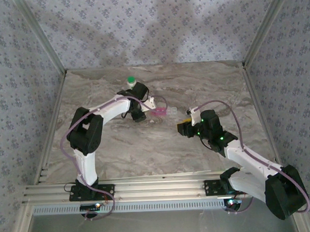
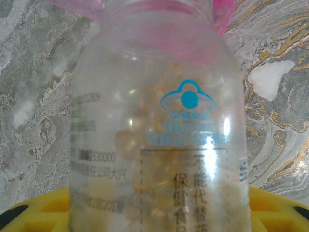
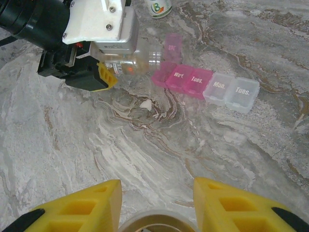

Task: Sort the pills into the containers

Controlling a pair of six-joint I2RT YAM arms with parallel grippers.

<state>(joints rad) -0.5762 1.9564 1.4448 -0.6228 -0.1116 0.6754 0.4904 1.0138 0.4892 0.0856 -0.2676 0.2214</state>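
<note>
Left arm stretched forward, left pincer point(image 3: 115, 70) grips a clear amber-tinted vial point(image 2: 159, 135) sideways. Just beyond it lies a pink-and-clear strip pill case point(image 3: 205, 84) lettered "Tues.", "Mon."; right pincer point(image 3: 157, 203) clasps a round clear rim point(image 3: 157, 223).

Marble-patterned tabletop point(image 1: 161, 151) sits boxed in by blue-grey papered walls point(image 1: 142, 30).

The surface swirls in grey, cream and brown veins, with streaks of gold showing close up in the left wrist view. The walls on three sides carry a small repeating floral print, and soft shadows point(image 1: 164, 24) fall across the back one. Pale metal posts point(image 1: 40, 36) run up the two rear corners. Along the table's near edge, ribbed aluminium rails point(image 1: 157, 188) lie side by side, with a dotted metal strip point(image 1: 148, 205) just below them.
</note>
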